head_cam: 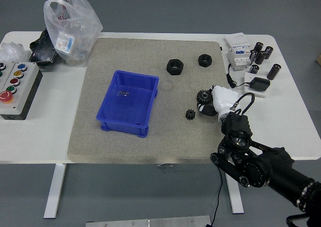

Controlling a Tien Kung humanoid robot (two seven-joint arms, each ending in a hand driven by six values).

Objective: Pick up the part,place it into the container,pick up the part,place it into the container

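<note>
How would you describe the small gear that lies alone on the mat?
Start at the blue container on the grey mat and look right. The small black gear lies alone, below-left of the right hand; the bigger gear is at that hand.

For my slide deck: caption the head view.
Right robot hand grasps a black gear on the grey mat, smaller gear beside it, blue container waiting left.

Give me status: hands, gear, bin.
Right hand closed on the larger gear, at mat level. Left hand out of view. Small gear loose on the mat beside it. Blue bin holds no gears; path clear.
</note>
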